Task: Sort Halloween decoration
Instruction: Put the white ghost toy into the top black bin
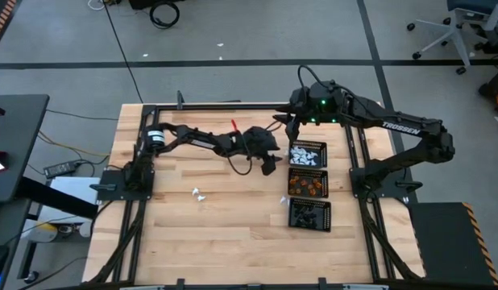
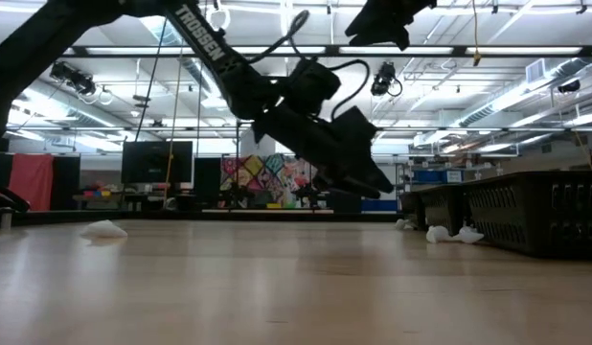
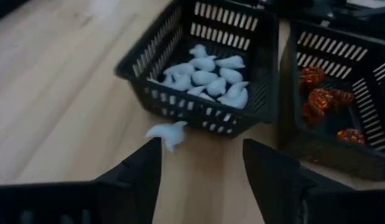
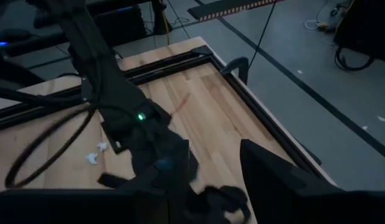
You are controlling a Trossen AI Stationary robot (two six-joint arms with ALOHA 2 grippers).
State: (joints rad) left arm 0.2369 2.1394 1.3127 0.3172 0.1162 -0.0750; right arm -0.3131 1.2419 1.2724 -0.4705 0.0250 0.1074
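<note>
**Wooden bench, three trays on the right, left arm at the white tray**

Light wooden bench in a lab space with grey floor; low view shows monitors and shelving behind.

Three black mesh trays sit in a column on the bench's right side:
- white tray, farthest back, holds a pile of white trinkets
- orange tray, middle, holds orange trinkets
- black tray, nearest, holds black trinkets

Loose pieces on the bench:
- one white trinket lies on the wood just outside the white tray's wall, touching or nearly touching it
- a couple of white pieces near bench centre, well apart from the trays
- one white piece just beside the gap between the orange and black trays

Left gripper reaches across from the left, above the bench just beside the white tray. Jaws are about half open with nothing between them; the loose white trinket by the tray wall sits just ahead of the gap.

Right gripper hangs above the bench's far edge, behind the white tray, looking down past the left arm. Jaws are partly apart, and nothing is visibly held.
</note>
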